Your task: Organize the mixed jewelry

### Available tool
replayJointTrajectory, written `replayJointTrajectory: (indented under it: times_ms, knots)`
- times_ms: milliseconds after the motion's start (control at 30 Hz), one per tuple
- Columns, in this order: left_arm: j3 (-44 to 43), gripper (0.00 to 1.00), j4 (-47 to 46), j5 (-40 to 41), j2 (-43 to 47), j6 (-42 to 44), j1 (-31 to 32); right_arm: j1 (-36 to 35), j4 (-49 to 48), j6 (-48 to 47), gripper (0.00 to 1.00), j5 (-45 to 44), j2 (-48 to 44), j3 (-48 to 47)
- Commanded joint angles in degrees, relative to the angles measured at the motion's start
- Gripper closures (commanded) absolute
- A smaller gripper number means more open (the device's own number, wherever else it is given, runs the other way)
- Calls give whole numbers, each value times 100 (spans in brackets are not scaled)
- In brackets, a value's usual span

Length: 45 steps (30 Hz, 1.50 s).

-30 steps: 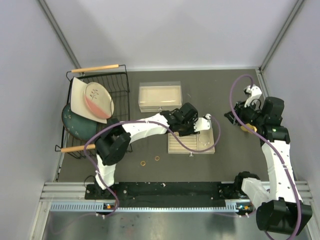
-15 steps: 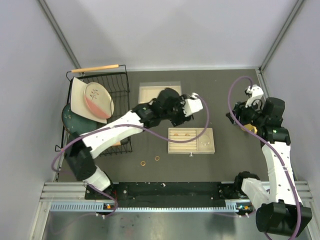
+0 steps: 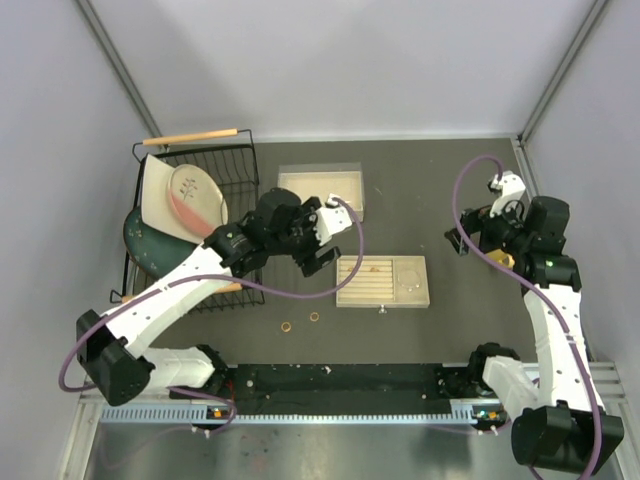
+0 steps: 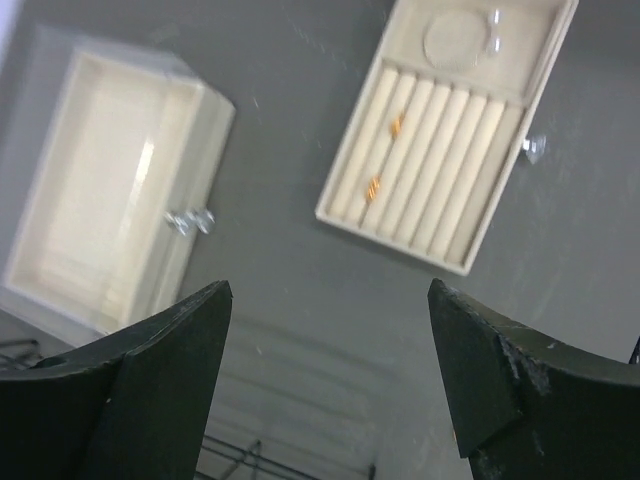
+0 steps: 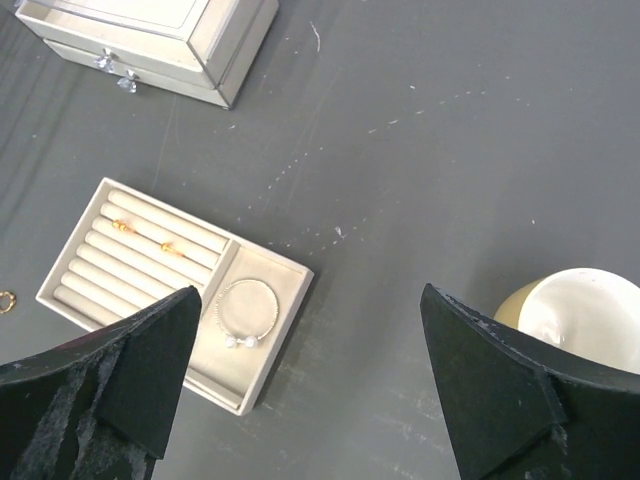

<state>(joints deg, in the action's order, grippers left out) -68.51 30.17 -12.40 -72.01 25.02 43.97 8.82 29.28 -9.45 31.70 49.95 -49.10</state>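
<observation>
Two tiny gold-copper rings (image 5: 125,226) are seated in the slots of the beige slotted tray box (image 3: 360,292). One thin silver wire bracelet hoop (image 5: 246,310) is laid in its 3 o'clock compartment. Two loose gold rings (image 3: 287,326) are left on the dark table (image 3: 450,180) at the box's 8 o'clock. The left gripper (image 4: 328,290) and right gripper (image 5: 308,295) are held wide apart, with nothing gripped.

Two small gold rings (image 5: 123,226) sit upright in the slots of a beige tray (image 5: 95,283), lower left of the right wrist view; a thin silver bracelet hoop (image 5: 246,312) lies flat in the tray's open compartment beside them. Two loose gold rings (image 3: 287,326) lie flat on the dark table (image 3: 420,190), lower centre of the top view
</observation>
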Motion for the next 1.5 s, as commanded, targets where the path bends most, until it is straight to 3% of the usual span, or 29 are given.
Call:
replayJointTrajectory:
  times_ms: [0,233,500,1467]
  knots:
    - [627,14,243,-324,292,91,-344,94,-36,-144,6,266,23,-12]
    - [1287,14,366,-412,267,416,-652,85,17,-153,1,363,84,-3]
    - [1446,19,314,-447,-129,434,-635,85,96,-180,1,512,199,-12]
    - [2201,37,-635,274,-1219,663,481,85,236,-259,1,627,357,-29]
